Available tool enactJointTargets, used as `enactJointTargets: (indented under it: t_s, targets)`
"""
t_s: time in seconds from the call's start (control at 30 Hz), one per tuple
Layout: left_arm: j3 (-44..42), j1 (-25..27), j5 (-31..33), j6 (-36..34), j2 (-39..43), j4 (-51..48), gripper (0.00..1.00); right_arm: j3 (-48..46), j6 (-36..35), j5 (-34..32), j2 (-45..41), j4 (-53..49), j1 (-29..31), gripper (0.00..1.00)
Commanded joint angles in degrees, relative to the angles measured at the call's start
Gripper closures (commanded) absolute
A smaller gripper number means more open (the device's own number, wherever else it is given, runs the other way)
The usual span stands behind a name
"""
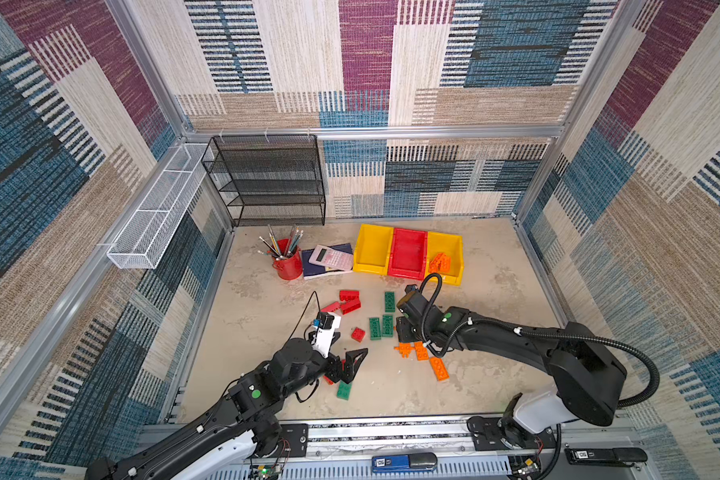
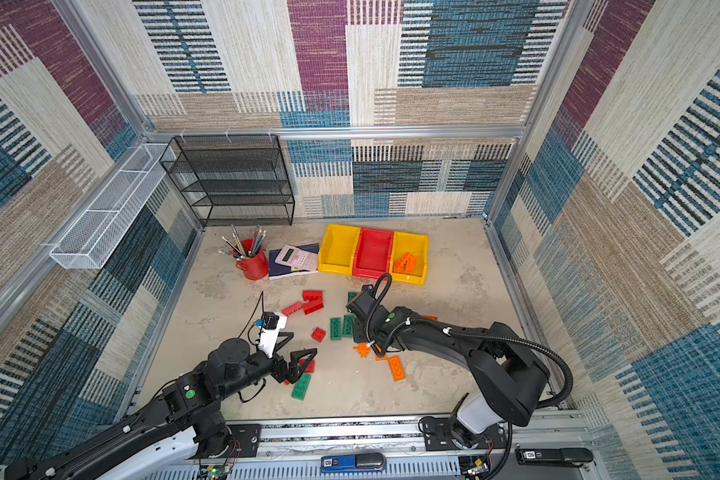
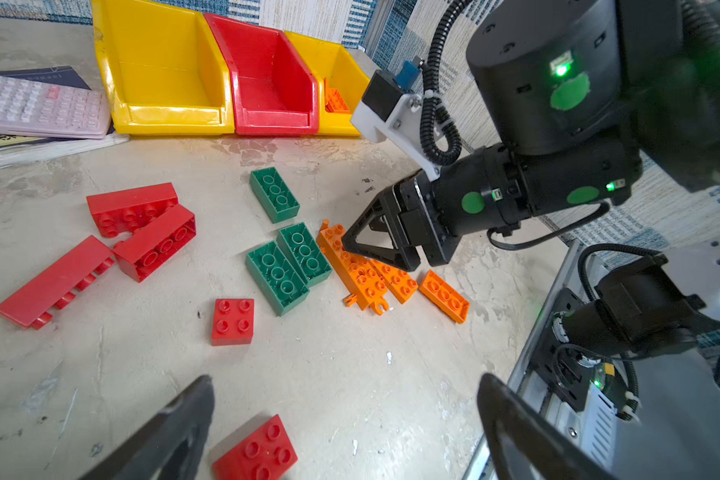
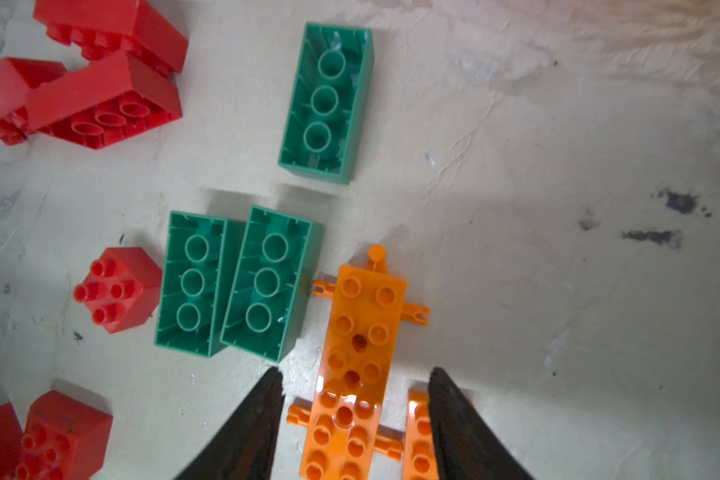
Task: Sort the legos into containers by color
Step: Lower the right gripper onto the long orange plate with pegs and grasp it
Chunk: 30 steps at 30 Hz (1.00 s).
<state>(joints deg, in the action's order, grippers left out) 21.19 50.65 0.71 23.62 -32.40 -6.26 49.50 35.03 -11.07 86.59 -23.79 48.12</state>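
My right gripper (image 4: 356,374) is open, low over the floor. Its fingers straddle the long pegged orange lego (image 4: 362,332) with a gap on each side. One finger overlaps a second orange brick (image 4: 418,436), and a third orange brick (image 3: 444,296) lies just past it. Three green bricks (image 4: 267,282) lie upside down beside the orange lego. Red bricks (image 3: 156,243) are scattered further left. My left gripper (image 3: 346,382) hangs wide open over bare floor, holding nothing, with a red 2x2 brick (image 3: 256,451) by one finger. Of the joined containers, the right yellow one (image 1: 456,245) holds orange bricks (image 1: 440,262). The red one (image 1: 404,272) and the left yellow one (image 1: 364,270) look empty.
A red pencil cup (image 1: 287,264) and a pink calculator (image 1: 331,257) on a book sit left of the bins. A black mesh shelf (image 1: 267,178) stands at the back wall, and a white wire basket (image 1: 159,208) hangs on the left wall. A green brick (image 1: 344,390) lies near the front rail.
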Motion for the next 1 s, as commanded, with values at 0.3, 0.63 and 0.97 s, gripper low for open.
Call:
enactJointTargets:
  t_s: [0.3, 0.63, 0.97]
  targets:
    - [0.51, -0.03, 0.66, -1.29, 2.78, -1.79, 0.01, -1.36, 3.60, 1.09, 3.78, 3.52, 1.67, 0.44]
    - [0.49, -0.05, 1.55, -1.34, 2.78, -2.18, 0.01, -0.82, 3.08, -0.22, 7.19, 3.64, 1.71, 0.65]
    - [1.83, -0.03, 2.59, -1.89, -0.40, -2.04, 0.01, 2.27, 0.22, -7.46, 1.90, -0.51, 0.05, 0.70]
